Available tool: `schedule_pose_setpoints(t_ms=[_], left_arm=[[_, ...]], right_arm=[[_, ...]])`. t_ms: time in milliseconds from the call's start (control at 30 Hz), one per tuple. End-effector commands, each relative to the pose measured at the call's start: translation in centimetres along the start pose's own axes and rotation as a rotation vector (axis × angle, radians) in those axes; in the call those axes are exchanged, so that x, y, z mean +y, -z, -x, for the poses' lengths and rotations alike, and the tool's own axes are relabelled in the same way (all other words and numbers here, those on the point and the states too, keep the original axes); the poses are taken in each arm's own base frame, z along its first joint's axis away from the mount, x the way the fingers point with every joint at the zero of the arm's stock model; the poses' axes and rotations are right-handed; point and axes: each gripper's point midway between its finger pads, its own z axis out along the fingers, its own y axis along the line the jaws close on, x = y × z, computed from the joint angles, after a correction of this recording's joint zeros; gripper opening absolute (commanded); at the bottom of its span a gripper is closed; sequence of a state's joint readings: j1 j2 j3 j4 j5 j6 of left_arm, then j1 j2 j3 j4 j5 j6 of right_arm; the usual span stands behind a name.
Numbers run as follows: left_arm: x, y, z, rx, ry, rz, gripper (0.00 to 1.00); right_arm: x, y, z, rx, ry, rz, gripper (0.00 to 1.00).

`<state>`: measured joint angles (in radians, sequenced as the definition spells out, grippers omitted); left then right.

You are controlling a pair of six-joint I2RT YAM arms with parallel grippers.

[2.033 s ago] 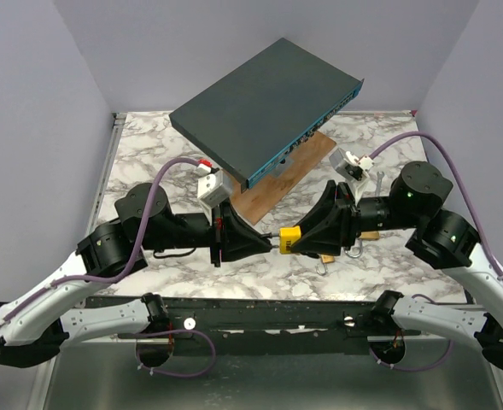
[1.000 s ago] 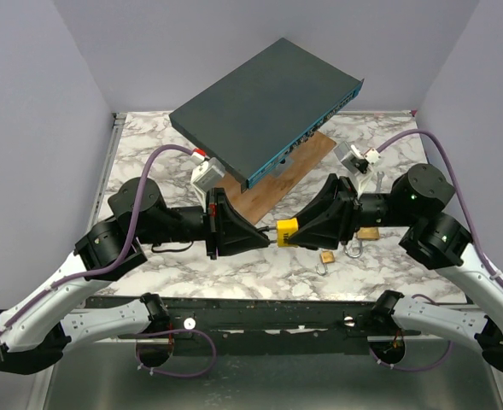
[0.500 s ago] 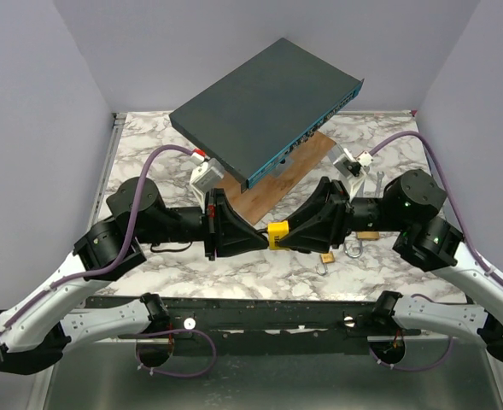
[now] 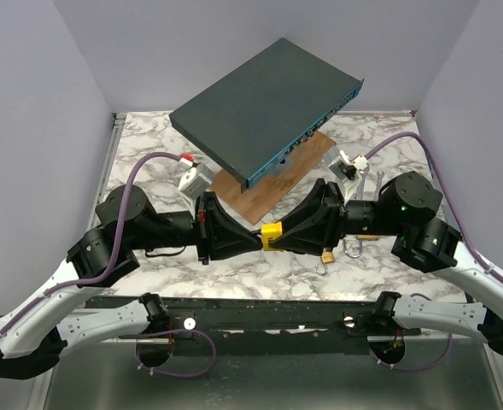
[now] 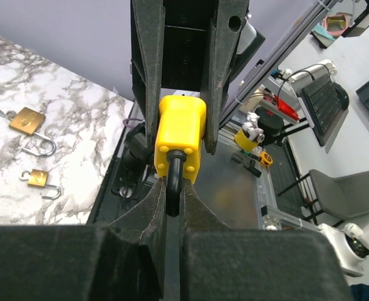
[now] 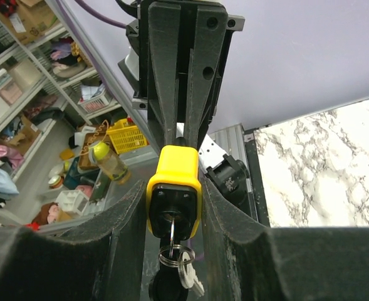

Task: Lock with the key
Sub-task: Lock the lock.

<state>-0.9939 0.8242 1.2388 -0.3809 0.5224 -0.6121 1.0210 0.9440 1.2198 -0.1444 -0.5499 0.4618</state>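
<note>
A yellow padlock [image 4: 271, 236] hangs above the table's near middle, held between both arms. My right gripper [image 6: 173, 210] is shut on its yellow body [image 6: 173, 179], one finger on each side. A key [image 6: 171, 227] sits in the keyhole in its black face, with a key ring [image 6: 171, 254] and a second key dangling below. My left gripper [image 5: 173, 202] is shut on the black shackle [image 5: 173, 179], which sticks out of the lock's other end [image 5: 180, 132]. In the top view the left gripper [image 4: 253, 239] and right gripper [image 4: 282, 237] meet tip to tip at the lock.
A dark network switch [image 4: 264, 107] rests tilted on a wooden board [image 4: 292, 175] at the back. Two brass padlocks [image 4: 326, 256] [image 4: 369, 233] and a wrench [image 4: 379, 181] lie on the marble under the right arm. The table's near edge [image 4: 251, 299] is just below the grippers.
Both grippers and the yellow padlock have shifted to the left together. The left arm drew back, the right arm reached further in. Both grips are unchanged.
</note>
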Motion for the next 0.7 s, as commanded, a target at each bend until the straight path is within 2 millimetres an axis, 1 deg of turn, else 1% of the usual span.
schedule_pose_setpoints(t_ms=[0, 200, 233, 367, 500, 567, 667], left_arm=[[-0.2, -0.2, 2.1, -0.121, -0.108, -0.015, 0.00], [-1.2, 1.2, 2.7, -0.152, -0.153, -0.022, 0.00], [-1.4, 1.3, 2.8, -0.154, -0.155, -0.025, 0.00], [-1.6, 1.9, 2.7, -0.154, -0.160, -0.020, 0.00], [-1.7, 2.7, 2.4, -0.145, -0.170, -0.008, 0.00], [-1.9, 2.9, 2.1, -0.133, -0.180, -0.016, 0.00], [-2.2, 3.2, 1.7, -0.111, -0.192, -0.029, 0.00]], right_arm=[[-3.4, -1.2, -0.9, 0.013, 0.008, -0.139, 0.35], [-2.6, 0.5, 0.3, -0.020, 0.049, -0.169, 0.67], [-2.6, 0.7, 0.5, -0.024, 0.055, -0.172, 0.70], [-2.2, 1.7, 1.1, -0.044, 0.081, -0.189, 0.73], [-1.5, 3.1, 1.8, -0.058, 0.123, -0.203, 0.79], [-1.0, 3.1, 1.5, -0.037, 0.124, -0.176, 0.78], [-0.6, 2.4, 0.5, 0.021, 0.114, -0.125, 0.72]])
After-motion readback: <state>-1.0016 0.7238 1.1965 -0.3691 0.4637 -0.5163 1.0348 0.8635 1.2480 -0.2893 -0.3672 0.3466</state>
